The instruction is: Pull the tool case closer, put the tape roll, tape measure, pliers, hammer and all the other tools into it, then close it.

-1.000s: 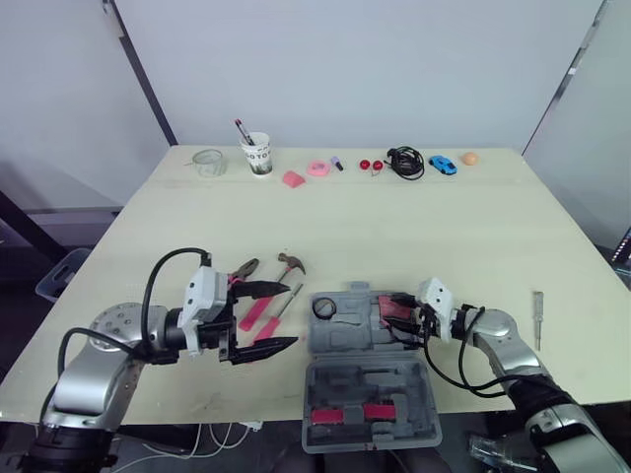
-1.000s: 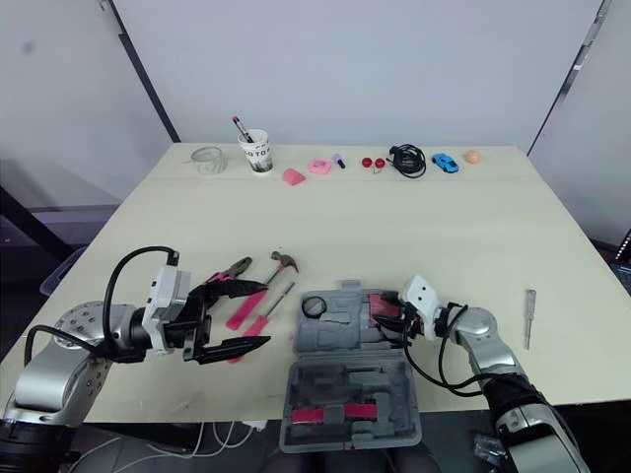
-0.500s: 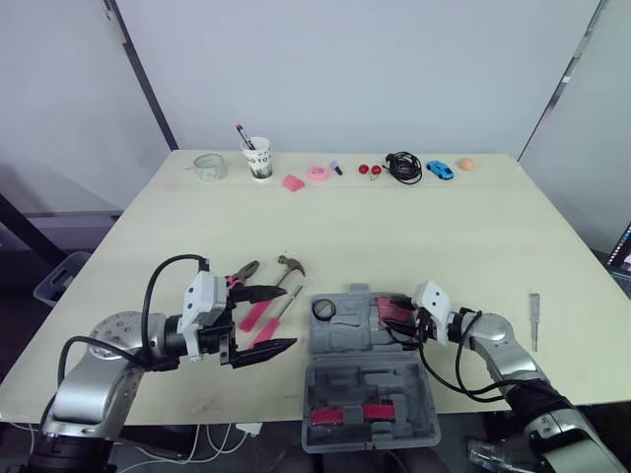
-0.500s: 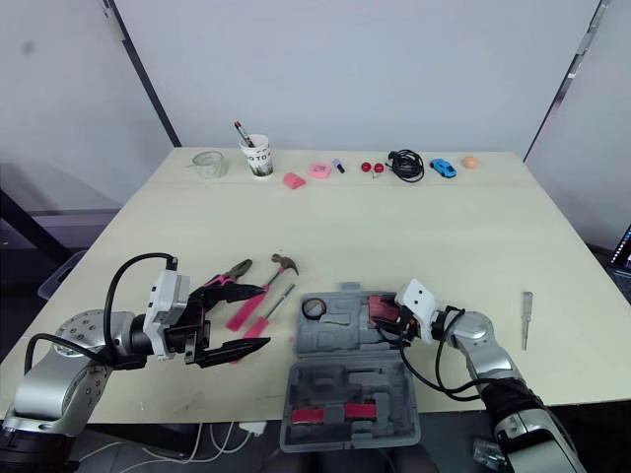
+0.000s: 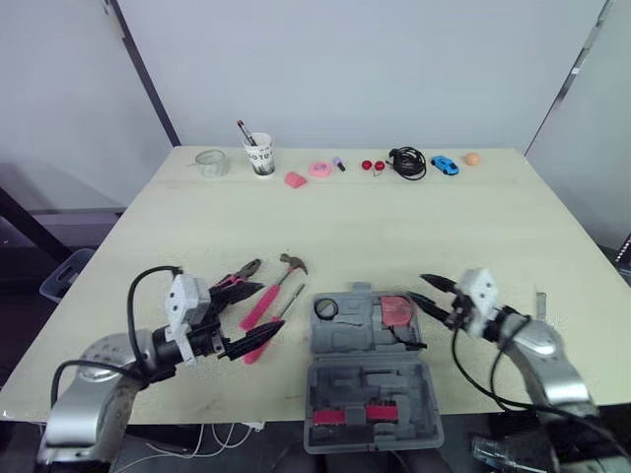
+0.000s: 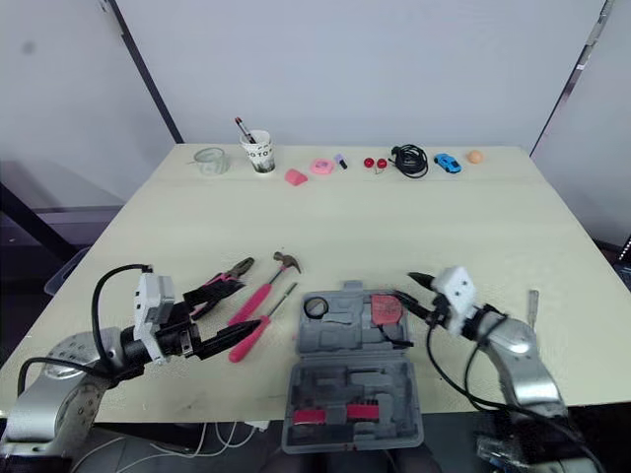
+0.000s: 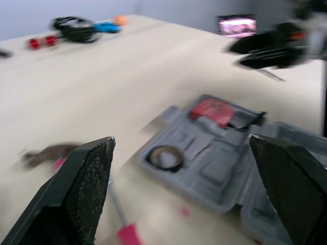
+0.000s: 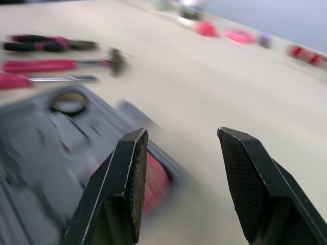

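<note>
The tool case (image 5: 357,347) is lying open near the front edge of the table (image 5: 394,227), between the two arms. The tape roll (image 5: 326,308) and the red tape measure (image 5: 397,309) are sitting inside it. The pliers (image 5: 240,276), the hammer (image 5: 279,283) and the pink screwdriver (image 5: 256,345) are lying on the table just left of the case. They are all slanting the same way, with handles toward the left gripper (image 5: 258,310) and heads pointing away. The left gripper is hanging right at those handles, so that arm is the nearer one. Its jaws are spread wide and are holding nothing. Neither finger is touching the screwdriver. The right gripper (image 5: 429,291) is hovering by the right end of the case, with jaws apart and empty.
</note>
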